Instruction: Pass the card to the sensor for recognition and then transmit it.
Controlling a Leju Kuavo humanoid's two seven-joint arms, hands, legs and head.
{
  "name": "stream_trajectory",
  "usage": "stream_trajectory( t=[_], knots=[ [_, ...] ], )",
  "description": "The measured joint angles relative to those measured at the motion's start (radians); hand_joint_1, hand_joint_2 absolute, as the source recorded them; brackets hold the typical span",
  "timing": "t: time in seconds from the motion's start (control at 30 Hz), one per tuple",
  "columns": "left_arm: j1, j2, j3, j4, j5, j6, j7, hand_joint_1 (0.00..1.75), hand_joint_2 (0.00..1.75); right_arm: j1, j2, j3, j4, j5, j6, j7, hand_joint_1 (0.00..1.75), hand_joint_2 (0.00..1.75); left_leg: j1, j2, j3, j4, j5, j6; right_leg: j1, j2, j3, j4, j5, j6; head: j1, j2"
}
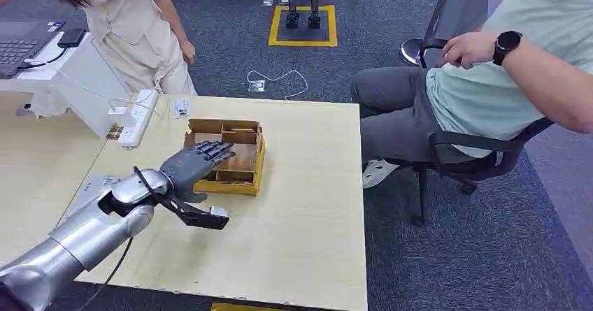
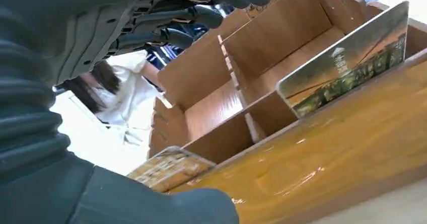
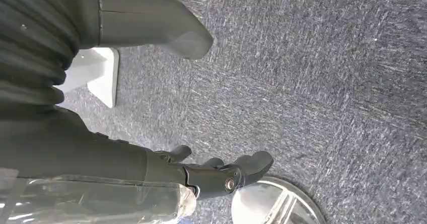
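The divided box [image 1: 238, 158] sits on the table [image 1: 308, 220], a card [image 2: 347, 63] leaning inside one compartment. The left hand [image 1: 192, 163] hovers over the box (nearer its left side).

Left robot hand [image 1: 190, 164] extended, fingers spread; right robot hand [image 3: 201, 176] hangs open.

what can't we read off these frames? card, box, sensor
- Card: print too small and blurred in the left wrist view; in the head view the left hand covers it.
- Box: near compartments hidden by that hand in the head view.
- Sensor: cannot tell which item it is.
- Right hand: palm partly behind clear wrap in the right wrist view.
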Motion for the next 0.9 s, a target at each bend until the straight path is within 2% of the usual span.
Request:
stream_trajectory(
  t=[0.23, 0.47, 0.73, 0.9],
  knots=[
    [0.003, -0.036, 0.001, 0.036, -0.025, 0.020, 0.023, 0.00, 1.75, 0.000, 0.000, -0.003, 0.000, 0.004, 0.000, 0.002, 0.00, 1.75, 0.000, 0.000, 0.000, 0.000, 0.000, 0.000, 0.000, 0.000, 0.000, 0.000, 0.000, 0.000, 0.000, 0.000],
    [0.007, -0.038, 0.006, 0.047, -0.027, 0.010, -0.001, 0.00, 1.75, 0.000, 0.000, -0.006, 0.000, 0.007, 0.000, 0.002, 0.00, 1.75, 0.000, 0.000, 0.000, 0.000, 0.000, 0.000, 0.000, 0.000, 0.000, 0.000, 0.000, 0.000, 0.000, 0.000],
    [0.008, -0.006, 0.018, 0.047, 0.015, -0.053, -0.049, 0.00, 1.75, 0.000, 0.000, -0.006, 0.000, 0.013, 0.002, 0.000, 0.00, 1.75, 0.000, 0.000, 0.000, 0.000, 0.000, 0.000, 0.000, 0.000, 0.000, 0.000, 0.000, 0.000, 0.000, 0.000],
    [0.009, 0.018, 0.022, 0.034, 0.029, -0.065, -0.053, 0.00, 1.75, 0.000, 0.000, -0.006, 0.000, 0.014, 0.003, 0.000, 0.00, 1.75, 0.000, 0.000, 0.000, 0.000, 0.000, 0.000, 0.000, 0.000, 0.000, 0.000, 0.000, 0.000, 0.000, 0.000]
  ],
)
